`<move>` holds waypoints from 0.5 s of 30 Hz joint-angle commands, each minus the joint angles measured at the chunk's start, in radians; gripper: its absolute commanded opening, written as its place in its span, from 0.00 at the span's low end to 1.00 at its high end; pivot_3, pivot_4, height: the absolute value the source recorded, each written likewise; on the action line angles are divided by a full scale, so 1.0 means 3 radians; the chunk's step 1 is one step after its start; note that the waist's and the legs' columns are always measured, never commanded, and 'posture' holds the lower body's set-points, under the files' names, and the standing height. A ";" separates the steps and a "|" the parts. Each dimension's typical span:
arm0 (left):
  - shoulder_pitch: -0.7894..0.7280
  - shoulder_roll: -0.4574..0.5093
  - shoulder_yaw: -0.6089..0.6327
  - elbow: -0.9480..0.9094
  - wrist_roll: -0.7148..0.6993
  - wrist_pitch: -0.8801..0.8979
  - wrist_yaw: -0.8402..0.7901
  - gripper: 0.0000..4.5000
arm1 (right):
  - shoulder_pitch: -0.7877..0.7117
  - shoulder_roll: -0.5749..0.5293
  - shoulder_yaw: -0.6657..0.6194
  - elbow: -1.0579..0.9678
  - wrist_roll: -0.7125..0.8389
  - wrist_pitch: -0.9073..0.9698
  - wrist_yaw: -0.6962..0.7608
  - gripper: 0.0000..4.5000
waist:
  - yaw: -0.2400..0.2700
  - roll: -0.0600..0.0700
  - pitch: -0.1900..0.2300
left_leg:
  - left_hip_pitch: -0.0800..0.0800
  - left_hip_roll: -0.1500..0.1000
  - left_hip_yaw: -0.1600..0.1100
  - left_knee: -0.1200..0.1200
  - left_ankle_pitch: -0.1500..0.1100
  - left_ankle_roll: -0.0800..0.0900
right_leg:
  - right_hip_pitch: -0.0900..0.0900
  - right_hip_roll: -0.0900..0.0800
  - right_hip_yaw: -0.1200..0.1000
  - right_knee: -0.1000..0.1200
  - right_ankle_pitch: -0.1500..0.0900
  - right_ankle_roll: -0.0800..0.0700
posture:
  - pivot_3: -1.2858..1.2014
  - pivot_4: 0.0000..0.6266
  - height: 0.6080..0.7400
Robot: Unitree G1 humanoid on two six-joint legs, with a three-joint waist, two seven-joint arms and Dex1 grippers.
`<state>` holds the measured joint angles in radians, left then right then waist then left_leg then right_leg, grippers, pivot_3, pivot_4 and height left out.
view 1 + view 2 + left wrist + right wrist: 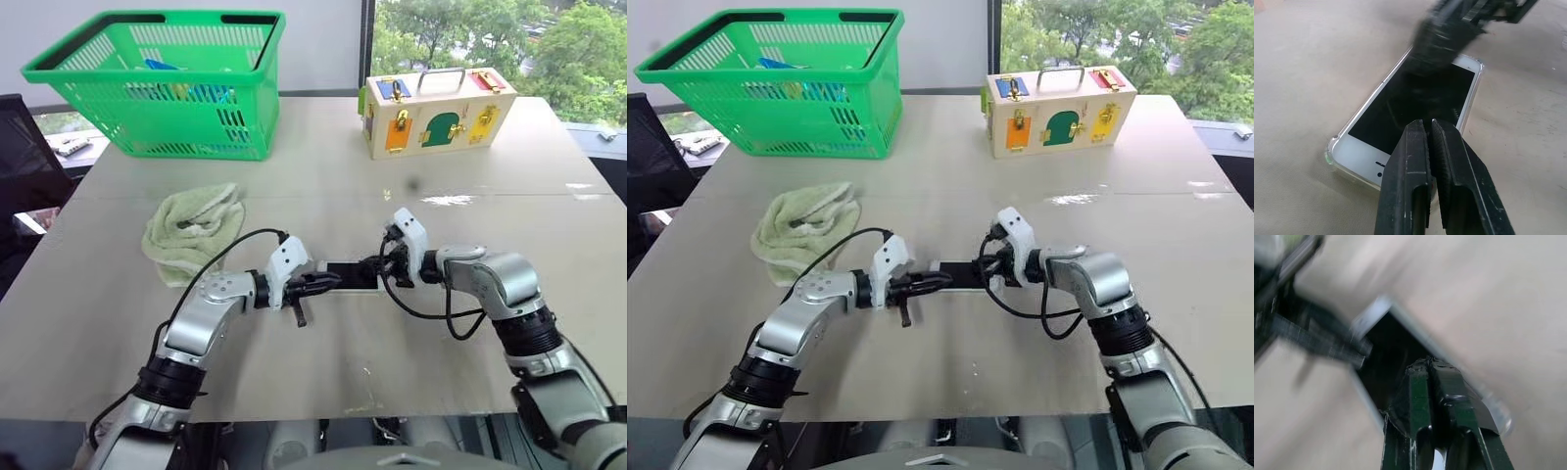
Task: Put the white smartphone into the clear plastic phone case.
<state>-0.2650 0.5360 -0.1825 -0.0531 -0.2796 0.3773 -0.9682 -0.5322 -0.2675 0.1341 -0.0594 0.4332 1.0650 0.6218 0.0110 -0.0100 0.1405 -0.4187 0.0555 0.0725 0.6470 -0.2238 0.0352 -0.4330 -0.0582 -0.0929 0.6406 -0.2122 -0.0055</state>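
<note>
Flat on the table, near its middle: white smartphone, screen up, already sitting inside the clear plastic phone case, whose glinting lip rims the near corner. Long axis running nine to three, straight between the two arms. Left gripper at the nine o'clock end, fingers pressed together, tips over the screen, holding nothing. Right gripper at the three o'clock end, likewise shut and empty, moving fast just above that end. Both about equally near.
</note>
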 commanded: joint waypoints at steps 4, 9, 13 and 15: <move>0.0100 -0.0120 0.0216 -0.0034 -0.0141 -0.0063 0.0124 0.06 | 0.0303 -0.0124 -0.0258 -0.0826 0.0083 -0.0613 0.0025 0.00 | 0.0012 0.0012 0.0016 | -0.0040 -0.0003 0.0001 0.0001 0.0002 0.0003 | -0.0031 0.0016 -0.0001 0.0000 0.0007 0.0013 | 0.52 0.24 1.00; 0.0102 -0.0244 0.0581 -0.0244 -0.0526 0.0102 0.0259 0.05 | 0.0632 -0.0397 -0.0271 -0.1159 -0.0011 -0.0989 0.0066 0.06 | 0.0009 -0.0015 0.0044 | -0.0045 -0.0005 0.0005 0.0001 0.0002 0.0003 | -0.0036 0.0019 0.0002 0.0000 0.0005 0.0019 | 0.52 0.24 1.00; 0.0155 -0.0183 0.0855 -0.0414 -0.0878 0.0333 0.0229 0.18 | 0.0853 -0.0620 -0.0437 -0.1394 0.0117 -0.1005 0.0149 0.42 | 0.0003 -0.0024 0.0061 | -0.0045 -0.0003 0.0005 0.0004 0.0002 0.0003 | -0.0038 0.0021 0.0000 0.0002 0.0005 0.0019 | 0.52 0.24 1.00; 0.0201 -0.0125 0.0941 -0.0498 -0.0945 0.0371 0.0236 0.34 | 0.0983 -0.0742 -0.0516 -0.1511 0.0154 -0.1032 0.0189 0.63 | 0.0008 -0.0025 0.0066 | -0.0044 -0.0003 0.0005 0.0006 0.0002 0.0003 | -0.0038 0.0020 -0.0003 0.0003 0.0005 0.0019 | 0.52 0.24 1.00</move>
<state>-0.2176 0.4820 0.0625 -0.1517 -0.5268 0.4782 -0.8920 -0.2514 -0.4711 0.0187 -0.4472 0.4540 0.7784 0.6605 0.0133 -0.0176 0.1603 -0.4320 0.0543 0.0741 0.6489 -0.2233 0.0360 -0.4443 -0.0522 -0.0937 0.6415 -0.2107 0.0003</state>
